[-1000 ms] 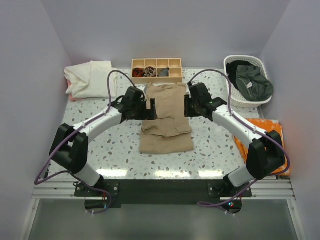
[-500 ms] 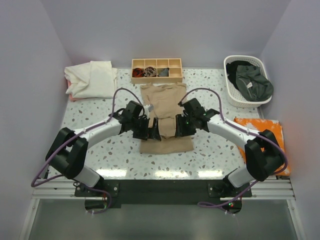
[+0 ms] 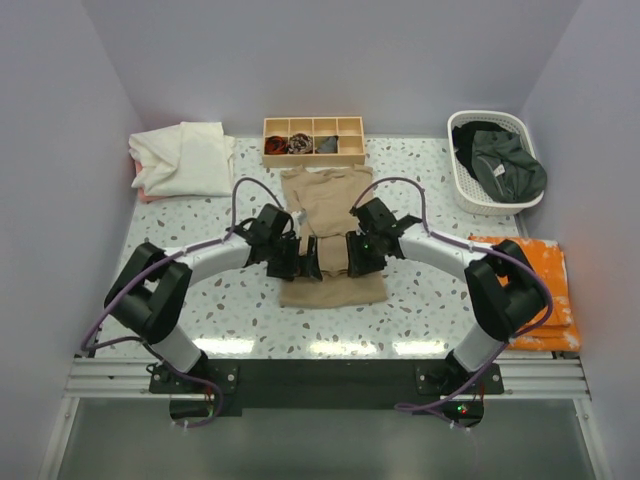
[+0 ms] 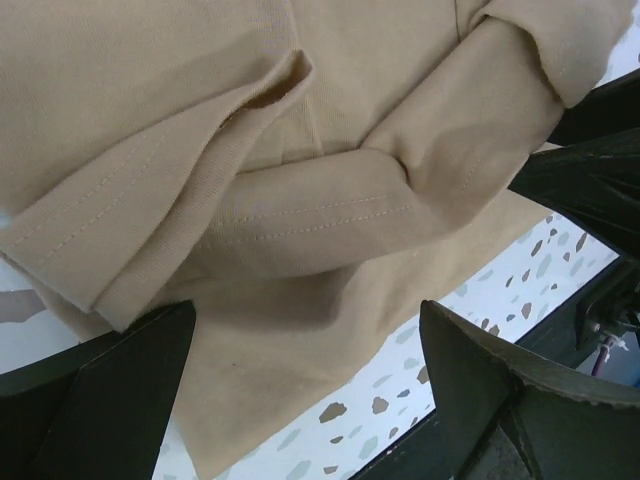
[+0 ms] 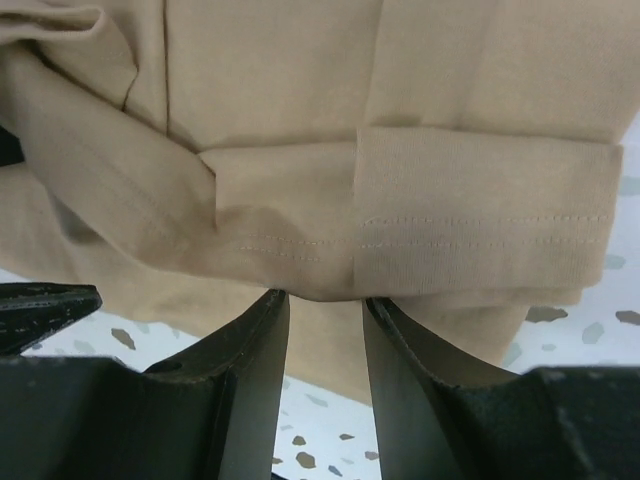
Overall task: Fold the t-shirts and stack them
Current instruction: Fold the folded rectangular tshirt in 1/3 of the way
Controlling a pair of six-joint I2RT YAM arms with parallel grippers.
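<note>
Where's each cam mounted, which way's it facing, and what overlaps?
Top external: above and behind the bases, looking down on the table; both arms, left tool and right tool show.
Left wrist: on left arm, close over the tan t-shirt; own wide-open fingers frame it.
Right wrist: on right arm, facing the shirt's folded hem; own fingers narrowly apart.
Shared: all three see the tan t-shirt.
</note>
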